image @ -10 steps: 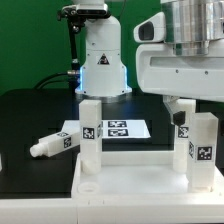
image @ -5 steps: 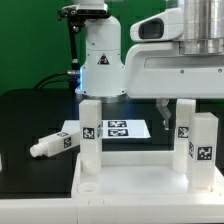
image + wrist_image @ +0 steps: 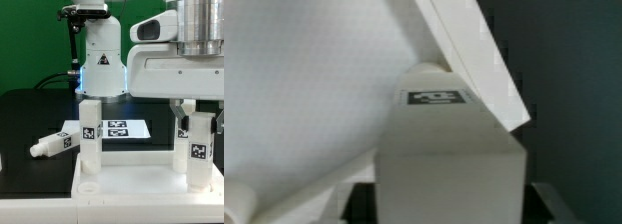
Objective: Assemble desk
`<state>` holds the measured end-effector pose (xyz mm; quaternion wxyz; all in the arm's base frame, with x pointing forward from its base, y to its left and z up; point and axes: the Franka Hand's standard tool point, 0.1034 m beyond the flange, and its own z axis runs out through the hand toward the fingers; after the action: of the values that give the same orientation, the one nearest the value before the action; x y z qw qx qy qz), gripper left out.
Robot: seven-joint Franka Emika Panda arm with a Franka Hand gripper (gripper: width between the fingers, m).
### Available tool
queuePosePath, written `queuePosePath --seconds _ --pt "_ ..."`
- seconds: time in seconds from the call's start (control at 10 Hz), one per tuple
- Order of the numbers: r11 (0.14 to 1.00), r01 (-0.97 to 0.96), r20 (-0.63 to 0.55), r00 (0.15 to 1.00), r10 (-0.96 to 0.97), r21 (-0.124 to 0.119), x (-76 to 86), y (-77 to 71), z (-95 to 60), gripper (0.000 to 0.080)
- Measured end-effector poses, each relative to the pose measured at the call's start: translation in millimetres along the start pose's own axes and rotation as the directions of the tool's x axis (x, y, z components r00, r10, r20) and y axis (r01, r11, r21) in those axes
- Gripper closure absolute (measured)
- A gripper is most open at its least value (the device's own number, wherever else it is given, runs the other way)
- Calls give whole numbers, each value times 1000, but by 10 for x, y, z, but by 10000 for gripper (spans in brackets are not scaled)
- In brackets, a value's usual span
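Note:
The white desk tabletop [image 3: 120,178] lies low in the exterior view with three legs standing upright in it. One leg [image 3: 90,135] is at the left. The other two are at the right, and my gripper [image 3: 197,122] comes down over the top of the front one. In the wrist view this tagged leg [image 3: 446,150] fills the gap between my dark fingers [image 3: 365,198], which press against both its sides over the tabletop [image 3: 295,80]. My gripper [image 3: 446,205] is shut on it. A fourth leg [image 3: 55,143] lies loose on the black table.
The marker board [image 3: 125,128] lies flat behind the tabletop. The arm's white base [image 3: 100,60] stands at the back. The black table [image 3: 25,115] extends to the exterior view's left of the loose leg.
My hand has stayed over the front right leg. The fingers have come in from wide open onto the leg's sides.

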<state>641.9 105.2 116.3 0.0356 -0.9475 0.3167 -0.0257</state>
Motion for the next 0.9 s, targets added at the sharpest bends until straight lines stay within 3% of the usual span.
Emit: queuePosePath --seconds 0.2,0.4,0.6,0.8,0.9 --pt "964 -265 7 964 265 -2 8 15 3 515" --pt "823 -568 38 822 568 5 28 58 17 515" --pt "533 -846 58 532 845 3 -15 5 24 514" --pt "453 -892 67 452 890 -3 -12 6 23 514" --pt "471 -882 66 470 880 -2 -12 7 24 504"
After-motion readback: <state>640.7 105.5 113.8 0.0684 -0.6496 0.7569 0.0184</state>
